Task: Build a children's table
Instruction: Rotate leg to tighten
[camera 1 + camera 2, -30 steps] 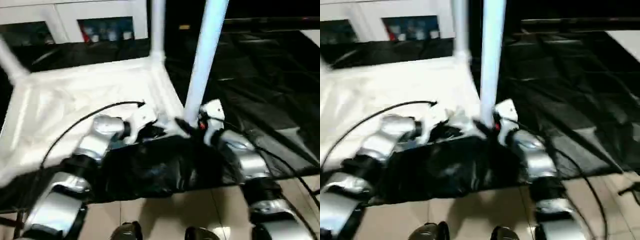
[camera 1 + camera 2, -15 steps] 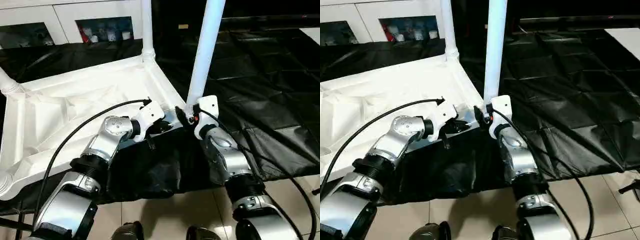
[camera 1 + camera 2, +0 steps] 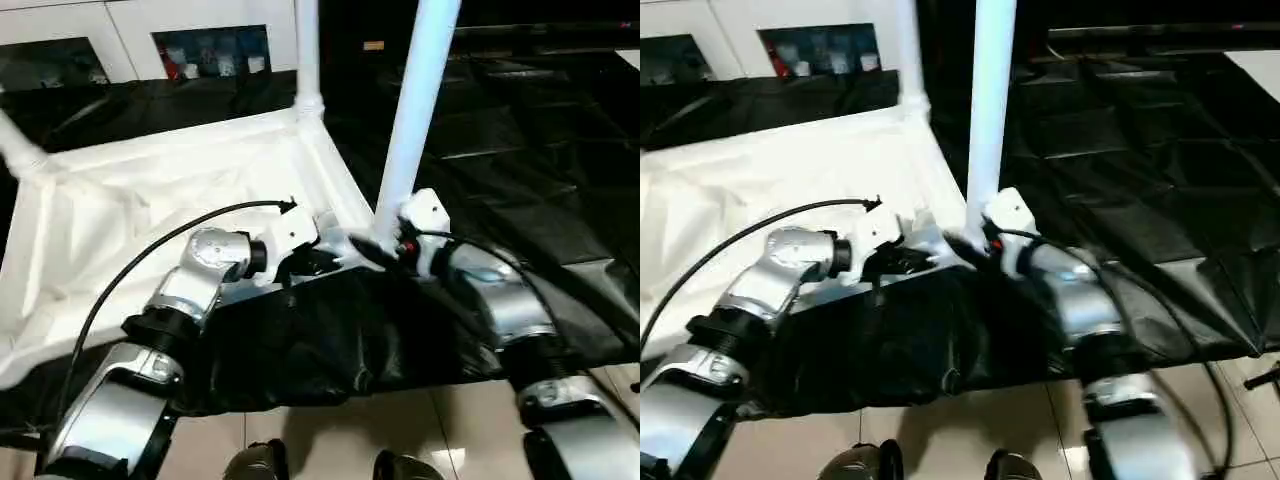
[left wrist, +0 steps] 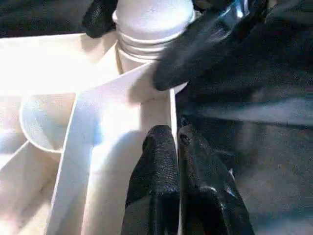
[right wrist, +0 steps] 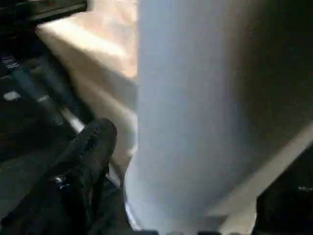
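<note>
I have the table top (image 3: 150,210) lying underside up on the black-draped table (image 3: 520,150), occupying the left and middle of my view, with the white cabinet (image 3: 130,40) far behind it. Three legs stand in corner sockets as far as I can see: the near-right leg (image 3: 412,110) rising straight up beside my right arm, a far-right leg (image 3: 308,50), and a far-left leg (image 3: 18,150) at the left edge; the near-left corner runs out of my view, so I can't say whether the fourth leg is in. I judge the job well past halfway, with the near-right leg possibly still needing a firm seat. My left gripper (image 4: 177,147) has its fingers closed on either side of the top's thin rim, holding it just beside that socket. My right gripper (image 5: 190,171) straddles the base of the near-right leg, fingers spread wide on either side; I can't tell whether they grip it. Compared with half a second ago, my right forearm has swung outward to the right while the leg stands in the same socket.
</note>
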Available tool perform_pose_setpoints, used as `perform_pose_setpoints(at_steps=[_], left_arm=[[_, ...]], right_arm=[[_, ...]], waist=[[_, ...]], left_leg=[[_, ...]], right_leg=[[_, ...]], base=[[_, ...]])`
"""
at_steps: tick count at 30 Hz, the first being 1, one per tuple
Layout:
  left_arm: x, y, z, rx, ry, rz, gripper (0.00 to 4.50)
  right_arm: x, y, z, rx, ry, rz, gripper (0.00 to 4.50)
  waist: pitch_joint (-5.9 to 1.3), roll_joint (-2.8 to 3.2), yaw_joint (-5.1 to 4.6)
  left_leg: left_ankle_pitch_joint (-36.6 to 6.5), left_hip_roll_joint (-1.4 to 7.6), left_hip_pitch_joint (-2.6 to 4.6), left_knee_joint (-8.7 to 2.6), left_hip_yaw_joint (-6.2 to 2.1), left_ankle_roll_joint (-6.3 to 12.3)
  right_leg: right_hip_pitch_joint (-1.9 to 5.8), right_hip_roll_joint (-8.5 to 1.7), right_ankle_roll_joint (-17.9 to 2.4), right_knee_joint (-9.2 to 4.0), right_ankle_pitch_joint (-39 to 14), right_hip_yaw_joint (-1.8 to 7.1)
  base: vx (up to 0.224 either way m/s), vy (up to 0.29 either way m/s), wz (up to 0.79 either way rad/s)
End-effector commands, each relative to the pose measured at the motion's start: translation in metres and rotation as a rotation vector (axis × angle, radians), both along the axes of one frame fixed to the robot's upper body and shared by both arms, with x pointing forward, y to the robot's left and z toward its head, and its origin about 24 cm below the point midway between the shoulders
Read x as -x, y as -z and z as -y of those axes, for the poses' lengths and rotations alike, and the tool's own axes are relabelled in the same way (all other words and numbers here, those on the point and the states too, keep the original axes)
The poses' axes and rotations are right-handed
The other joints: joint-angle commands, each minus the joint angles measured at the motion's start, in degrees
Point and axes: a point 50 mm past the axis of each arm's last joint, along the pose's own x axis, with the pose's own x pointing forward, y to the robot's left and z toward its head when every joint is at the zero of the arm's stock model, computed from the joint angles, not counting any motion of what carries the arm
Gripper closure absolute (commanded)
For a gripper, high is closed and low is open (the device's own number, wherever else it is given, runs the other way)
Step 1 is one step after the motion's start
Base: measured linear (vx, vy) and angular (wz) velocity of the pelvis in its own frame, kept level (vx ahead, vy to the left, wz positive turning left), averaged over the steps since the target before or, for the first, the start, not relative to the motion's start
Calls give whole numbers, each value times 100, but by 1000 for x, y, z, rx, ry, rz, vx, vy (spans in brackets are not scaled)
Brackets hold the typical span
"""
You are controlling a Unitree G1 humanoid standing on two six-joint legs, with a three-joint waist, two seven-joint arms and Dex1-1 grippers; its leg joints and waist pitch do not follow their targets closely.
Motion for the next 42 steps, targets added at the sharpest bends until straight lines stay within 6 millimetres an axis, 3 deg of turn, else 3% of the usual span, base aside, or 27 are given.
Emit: perform_pose_setpoints(at_steps=[1, 3, 5, 7, 10, 15, 19, 21, 25, 26, 27, 29, 33, 34, 35, 36, 37, 38, 40, 42], left_arm=[[7, 4, 4, -8, 68, -22, 450], [9, 5, 0, -19, 83, -39, 450], [9, 5, -2, -22, 84, -42, 450], [8, 5, -5, -31, 83, -44, 450], [9, 5, -12, -46, 88, -49, 450], [12, 6, -16, -54, 91, -57, 450], [12, 8, -14, -31, 59, -56, 450], [10, 7, -8, -6, 24, -45, 450], [-2, 9, 9, -8, -124, 24, 450], [-2, 9, 9, -8, -124, 24, 450], [-5, 10, 19, 4, -162, 41, 450], [-7, 11, 37, 32, -204, 58, 450], [-8, 9, 56, 54, -202, 90, 450], [-8, 7, 63, 36, -180, 124, 450], [-9, 7, 63, 24, -166, 135, 450], [-9, 7, 63, 19, -159, 139, 450], [-10, 7, 61, 16, -154, 143, 450], [-11, 8, 59, 14, -156, 146, 450], [-12, 8, 56, 10, -146, 152, 450], [-14, 7, 51, -3, -143, 165, 450]], right_arm=[[10, 7, -12, 11, -132, -68, 62], [14, 6, -11, 14, -224, -103, 62], [15, 6, -11, 16, -249, -112, 78], [19, 8, -11, 32, -305, -140, 92], [23, 13, -12, 74, -373, -174, 116], [23, 16, -16, 72, -357, -167, 157], [25, 18, -22, -6, -325, -175, 178], [23, 22, -26, -69, -215, -163, 178], [13, 34, -35, -121, 129, -138, 182], [13, 34, -35, -121, 129, -138, 182], [10, 39, -40, -142, 255, -142, 182], [7, 43, -48, -155, 434, -143, 182], [2, 43, -59, -178, 590, -146, 182], [0, 38, -65, -189, 636, -118, 182], [-2, 37, -66, -196, 648, -107, 182], [-2, 36, -66, -198, 656, -103, 148], [-3, 35, -65, -198, 669, -97, 113], [-4, 34, -63, -192, 690, -89, 113], [-4, 32, -60, -202, 704, -83, 107], [-5, 28, -54, -221, 710, -71, 77]], waist=[[-377, -31, 0], [-374, -91, 6], [-379, -60, 21], [-371, -140, 28], [-366, -157, 38], [-341, -144, 26], [-354, -157, 38], [-343, -154, 47], [-301, -145, 15], [-285, -135, -12], [-288, -86, -22], [-282, -112, -38], [-293, -76, -55], [-341, 10, -38], [-338, 0, -50], [-342, -15, -56], [-357, 24, -49], [-371, 49, -61], [-416, -29, -68], [-426, 15, -39]], left_leg=[[-1178, 488, 169, -332, -241, 622], [-1228, 494, 167, -339, -245, 558], [-1154, 503, 171, -338, -242, 541], [-1054, 483, 154, -323, -238, 595], [-964, 486, 156, -323, -238, 623], [-1163, 503, 170, -357, -242, 493], [-1130, 504, 173, -357, -239, 437], [-1175, 511, 163, -373, -246, 414], [-1885, 496, 220, -434, -298, -8], [-2030, 499, 234, -458, -311, -127], [-2177, 498, 250, -477, -330, -238], [-2414, 495, 276, -504, -353, -389], [-2656, 472, 313, -512, -348, -436], [-2705, 469, 332, -503, -363, -469], [-2757, 462, 315, -509, -366, -498], [-2772, 455, 310, -511, -354, -496], [-2803, 461, 325, -511, -348, -511], [-2774, 447, 313, -504, -343, -503], [-2534, 442, 282, -481, -317, -399], [-2231, 441, 260, -455, -299, -229]], right_leg=[[245, -423, -1647, -291, -721, 289], [251, -440, -1631, -291, -821, 297], [232, -449, -1622, -286, -809, 305], [241, -463, -1626, -271, -797, 307], [227, -465, -1582, -277, -920, 303], [198, -463, -1534, -307, -1159, 311], [214, -471, -1576, -289, -1013, 319], [209, -486, -1561, -300, -1103, 323], [163, -527, -1272, -441, -2319, 346], [129, -520, -1177, -470, -2525, 357], [119, -509, -1105, -479, -2627, 352], [100, -509, -1011, -504, -2751, 345], [56, -496, -888, -558, -2750, 362], [67, -500, -870, -557, -2695, 358], [77, -485, -874, -551, -2579, 348], [81, -474, -867, -556, -2532, 349], [70, -470, -886, -551, -2370, 356], [88, -454, -924, -533, -2183, 354], [133, -464, -1019, -493, -1921, 361], [150, -476, -1073, -483, -1795, 367]], base=[[0, 0, 0], [0, 0, 0], [0, 0, 0], [0, 0, 0], [0, 0, 0], [0, 0, 0], [0, 0, 0], [0, 0, 0], [0, 0, 0], [0, 0, 0], [0, 0, 0], [0, 0, 0], [0, 0, 0], [0, 0, 0], [0, 0, 0], [0, 0, 0], [0, 0, 0], [0, 0, 0], [0, 0, 0], [0, 0, 0]])
